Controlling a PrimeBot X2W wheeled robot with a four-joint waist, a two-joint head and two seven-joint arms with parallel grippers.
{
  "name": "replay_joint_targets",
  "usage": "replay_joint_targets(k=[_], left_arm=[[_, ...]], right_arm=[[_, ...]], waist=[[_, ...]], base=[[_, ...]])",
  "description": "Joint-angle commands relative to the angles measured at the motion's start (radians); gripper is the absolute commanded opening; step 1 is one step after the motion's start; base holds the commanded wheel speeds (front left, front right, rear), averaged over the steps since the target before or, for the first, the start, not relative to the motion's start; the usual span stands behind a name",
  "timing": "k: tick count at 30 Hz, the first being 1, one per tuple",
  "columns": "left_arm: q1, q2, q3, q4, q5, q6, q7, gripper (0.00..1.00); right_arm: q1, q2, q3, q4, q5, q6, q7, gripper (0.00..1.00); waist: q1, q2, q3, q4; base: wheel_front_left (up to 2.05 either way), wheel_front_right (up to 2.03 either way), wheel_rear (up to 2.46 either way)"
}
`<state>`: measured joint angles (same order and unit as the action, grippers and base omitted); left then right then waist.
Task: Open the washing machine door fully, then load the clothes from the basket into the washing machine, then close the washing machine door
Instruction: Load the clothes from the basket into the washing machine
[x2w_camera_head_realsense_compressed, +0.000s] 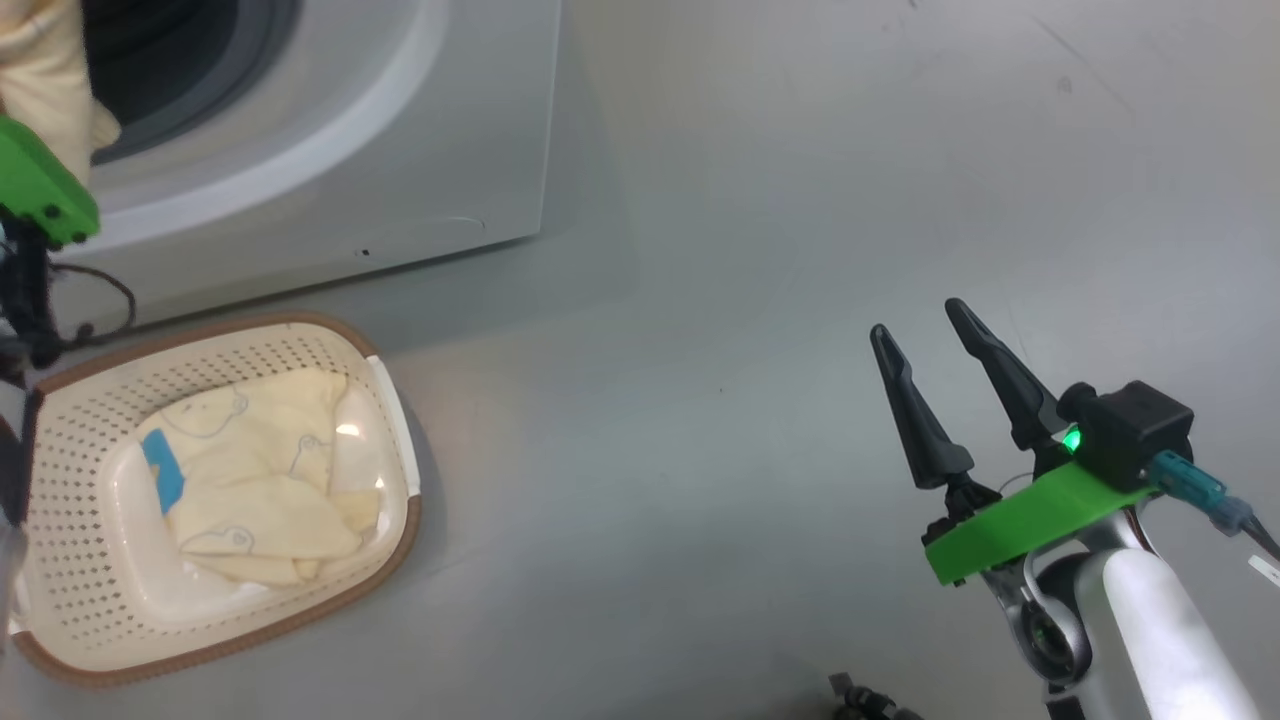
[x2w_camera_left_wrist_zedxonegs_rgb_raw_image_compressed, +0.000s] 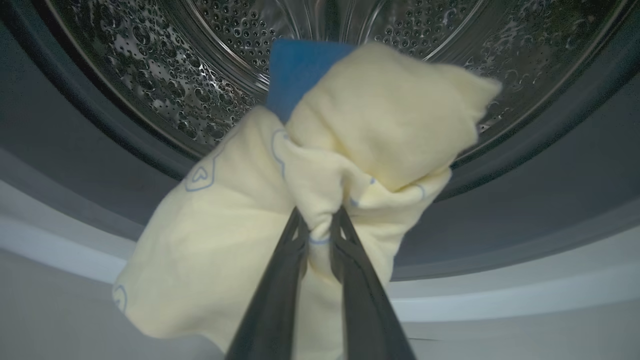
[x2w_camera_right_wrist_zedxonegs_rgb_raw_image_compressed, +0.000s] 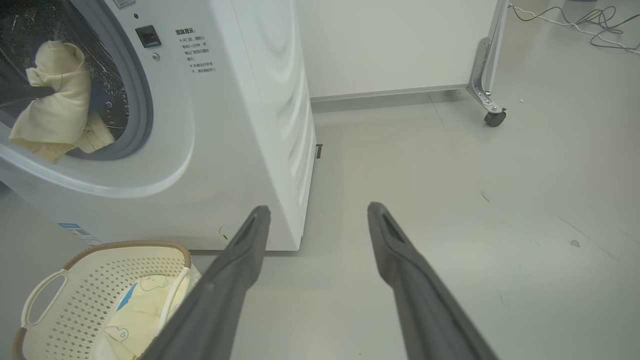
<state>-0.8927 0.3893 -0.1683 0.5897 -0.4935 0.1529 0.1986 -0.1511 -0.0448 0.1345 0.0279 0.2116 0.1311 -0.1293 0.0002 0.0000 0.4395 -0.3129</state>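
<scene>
The left tool (x2w_camera_left_wrist_zedxonegs_rgb_raw_image_compressed: 320, 220) pinches between its two dark fingers one cream-yellow soft garment with a blue patch (x2w_camera_left_wrist_zedxonegs_rgb_raw_image_compressed: 380, 125), bunched just past its tips at the mouth of the steel perforated drum (x2w_camera_left_wrist_zedxonegs_rgb_raw_image_compressed: 165, 85) of the one big white washing machine (x2w_camera_head_realsense_compressed: 400, 150). The right tool (x2w_camera_head_realsense_compressed: 915, 317) stands spread above the grey floor (x2w_camera_head_realsense_compressed: 700, 400). Well to its left sits one cream-white perforated plastic basket (x2w_camera_head_realsense_compressed: 80, 430) holding more cream-yellow cloth (x2w_camera_head_realsense_compressed: 260, 470), pieces uncountable.

Low in view the right gripper (x2w_camera_right_wrist_zedxonegs_rgb_raw_image_compressed: 319, 208) hung above grey floor (x2w_camera_right_wrist_zedxonegs_rgb_raw_image_compressed: 450, 200), fingers spread wide; at left the washing machine (x2w_camera_right_wrist_zedxonegs_rgb_raw_image_compressed: 240, 125) stood with a cream garment (x2w_camera_right_wrist_zedxonegs_rgb_raw_image_compressed: 55, 105) bunched at its drum mouth, pinched by the left gripper (x2w_camera_right_wrist_zedxonegs_rgb_raw_image_compressed: 35, 92), and the basket (x2w_camera_right_wrist_zedxonegs_rgb_raw_image_compressed: 125, 246) below held more clothes (x2w_camera_right_wrist_zedxonegs_rgb_raw_image_compressed: 145, 310).
</scene>
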Motion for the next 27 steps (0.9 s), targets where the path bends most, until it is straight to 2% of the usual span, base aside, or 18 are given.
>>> replay_joint_targets(k=[1,8,14,18,20,21,27], left_arm=[[-0.080,0.065,0.038,-0.011,-0.009,-0.012,0.022,0.00],[-0.218,0.115,0.036,0.058,0.002,-0.035,0.035,0.00],[-0.340,0.143,0.039,0.098,0.015,-0.077,-0.069,0.00],[-0.410,0.174,0.040,0.130,0.042,-0.081,-0.157,0.00],[-0.435,0.193,0.046,0.162,0.058,-0.069,-0.214,0.00],[-0.443,0.197,0.047,0.182,0.062,-0.068,-0.231,1.00],[-0.450,0.176,0.039,0.297,0.052,-0.091,-0.286,1.00]], right_arm=[[-0.029,-0.006,0.024,-0.019,0.010,0.000,-0.015,1.00],[-0.054,-0.006,0.054,0.012,0.020,0.000,-0.032,1.00],[-0.070,-0.005,0.079,0.038,0.036,0.000,-0.045,1.00],[-0.074,-0.005,0.085,0.051,0.046,0.000,-0.052,1.00],[-0.077,-0.005,0.090,0.059,0.048,0.000,-0.056,1.00],[-0.078,-0.005,0.092,0.063,0.050,0.000,-0.058,1.00],[-0.071,-0.005,0.072,0.072,0.050,0.000,-0.066,1.00]], waist=[[-0.0002,0.0000,0.057,-0.035],[-0.0002,0.0000,0.103,-0.064],[-0.0002,0.0000,0.133,-0.105],[-0.0002,0.0000,0.155,-0.135],[-0.0002,0.0000,0.161,-0.148],[-0.0002,0.0000,0.164,-0.154],[-0.0002,0.0000,0.162,-0.149]], base=[[0.00,0.00,0.00],[0.00,0.00,0.00],[0.00,0.00,0.00],[0.00,0.00,0.00],[0.00,0.00,0.00],[0.00,0.00,0.00],[0.00,0.00,0.00]])
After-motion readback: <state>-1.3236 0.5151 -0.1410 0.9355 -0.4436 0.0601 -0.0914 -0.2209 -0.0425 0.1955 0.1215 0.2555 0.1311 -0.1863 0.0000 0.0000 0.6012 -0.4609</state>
